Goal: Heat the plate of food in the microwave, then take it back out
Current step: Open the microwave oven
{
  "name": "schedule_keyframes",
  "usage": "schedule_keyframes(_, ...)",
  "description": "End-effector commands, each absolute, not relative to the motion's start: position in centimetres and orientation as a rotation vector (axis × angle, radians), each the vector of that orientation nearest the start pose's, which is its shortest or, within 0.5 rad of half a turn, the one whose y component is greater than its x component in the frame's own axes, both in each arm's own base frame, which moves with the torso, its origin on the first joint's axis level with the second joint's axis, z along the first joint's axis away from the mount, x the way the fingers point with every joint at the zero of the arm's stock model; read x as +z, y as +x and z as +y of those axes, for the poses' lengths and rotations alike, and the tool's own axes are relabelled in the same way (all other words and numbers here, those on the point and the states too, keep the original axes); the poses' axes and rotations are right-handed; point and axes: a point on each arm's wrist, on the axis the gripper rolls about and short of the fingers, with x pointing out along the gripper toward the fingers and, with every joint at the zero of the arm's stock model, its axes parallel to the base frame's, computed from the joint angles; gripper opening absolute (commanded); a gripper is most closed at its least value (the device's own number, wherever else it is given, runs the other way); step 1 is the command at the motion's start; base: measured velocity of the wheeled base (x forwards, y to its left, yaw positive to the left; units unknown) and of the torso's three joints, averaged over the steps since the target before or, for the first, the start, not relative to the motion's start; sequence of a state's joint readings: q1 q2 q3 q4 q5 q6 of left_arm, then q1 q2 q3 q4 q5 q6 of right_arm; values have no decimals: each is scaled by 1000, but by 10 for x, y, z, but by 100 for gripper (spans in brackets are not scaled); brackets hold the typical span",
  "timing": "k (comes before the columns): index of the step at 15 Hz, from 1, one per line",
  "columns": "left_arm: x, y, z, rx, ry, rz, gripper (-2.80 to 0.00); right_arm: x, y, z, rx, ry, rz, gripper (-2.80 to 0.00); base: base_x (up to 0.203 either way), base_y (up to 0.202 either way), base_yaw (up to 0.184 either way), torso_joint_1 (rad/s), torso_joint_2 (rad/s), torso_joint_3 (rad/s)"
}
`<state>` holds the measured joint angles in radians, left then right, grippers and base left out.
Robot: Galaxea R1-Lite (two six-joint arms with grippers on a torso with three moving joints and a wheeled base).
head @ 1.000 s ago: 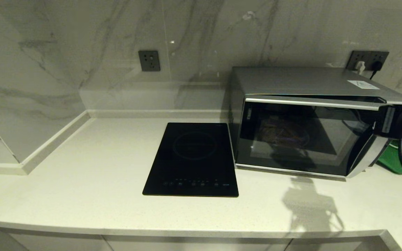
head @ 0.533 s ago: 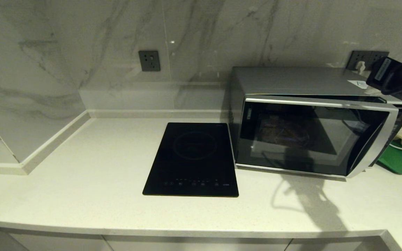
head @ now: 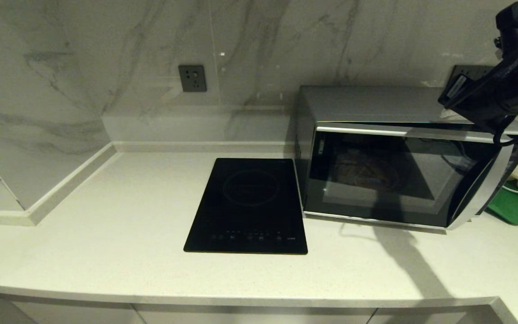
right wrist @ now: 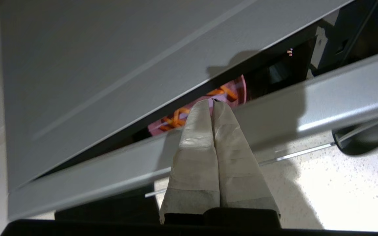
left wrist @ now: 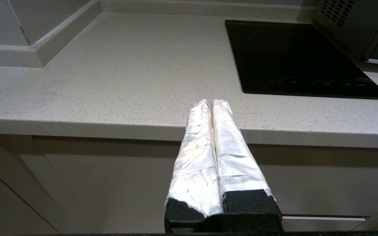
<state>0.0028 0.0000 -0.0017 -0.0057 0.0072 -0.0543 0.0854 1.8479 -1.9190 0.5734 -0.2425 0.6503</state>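
Observation:
The silver-grey microwave [head: 376, 105] stands at the right of the counter, its dark glass door [head: 389, 180] slightly ajar at the handle side. The plate of food [head: 366, 173] shows dimly through the glass. In the right wrist view the lilac plate with orange fries [right wrist: 233, 95] shows through the gap between the microwave top [right wrist: 110, 65] and the door's upper edge [right wrist: 307, 108]. My right gripper [right wrist: 211, 102] hovers over that gap, shut and empty; its arm [head: 506, 90] hangs above the microwave's top right corner. My left gripper [left wrist: 211, 103] is parked, shut and empty, in front of the counter's front edge, above counter height.
A flat black induction hob [head: 250, 204] lies left of the microwave. A green tray [head: 517, 207] lies on the counter behind the door's open edge, at the far right. Wall sockets [head: 192, 78] sit on the marble backsplash. A raised ledge [head: 61, 180] borders the counter's left side.
My right arm has moved from beside the door's right edge to above the microwave's top right corner and shifted left. The door stays ajar as before.

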Motion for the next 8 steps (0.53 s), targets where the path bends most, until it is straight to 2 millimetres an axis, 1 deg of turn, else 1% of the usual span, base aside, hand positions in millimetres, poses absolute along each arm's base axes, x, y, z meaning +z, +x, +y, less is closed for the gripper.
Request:
schedule_keyframes(1,77,-23,0,11,-55,-8,-280,317,353,14,-348,559,444,-280,0,0,0,0,0,0)
schedule_keyframes(5,77,-23,0,11,-55,-8,-280,313,356,1,-379,567,448,-280,0,0,0,0,0,0)
schedule_keyframes(8,77,-23,0,11,-55,-8,-280,308,356,-3,-390,569,487,-280,0,0,0,0,0,0)
